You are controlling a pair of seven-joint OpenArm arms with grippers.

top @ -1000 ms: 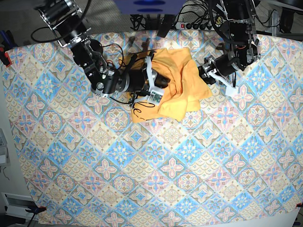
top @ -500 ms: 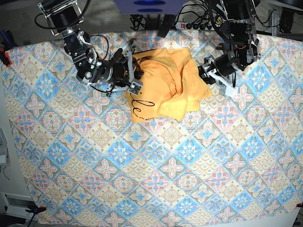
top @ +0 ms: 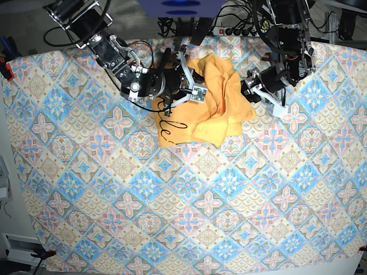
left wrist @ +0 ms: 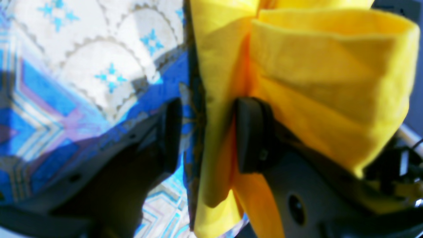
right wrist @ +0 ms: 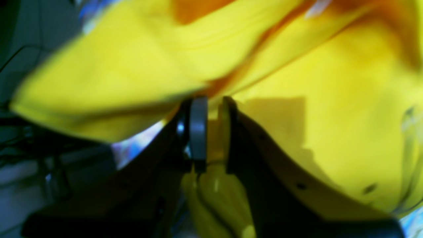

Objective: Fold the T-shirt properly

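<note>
The yellow-orange T-shirt point(top: 221, 114) lies bunched at the back middle of the table, with black script point(top: 171, 130) showing on its front-left corner. My right gripper point(top: 194, 86) is at the shirt's back-left part. In the right wrist view it point(right wrist: 214, 132) is shut on a pinch of the T-shirt point(right wrist: 330, 115). My left gripper point(top: 251, 89) sits at the shirt's right edge. In the left wrist view it point(left wrist: 205, 132) is open, a hanging fold of the T-shirt point(left wrist: 330, 66) between the jaws, touching only one finger point(left wrist: 251, 132).
The blue-and-pink patterned tablecloth point(top: 172, 200) covers the whole table. A power strip and cables point(top: 229, 28) lie beyond the back edge. A red clamp point(top: 6, 71) holds the cloth at the left edge.
My right gripper swung left off the shirt's middle, then back right and toward the rear, pulling the shirt's left part up and over. The left arm has stayed still.
</note>
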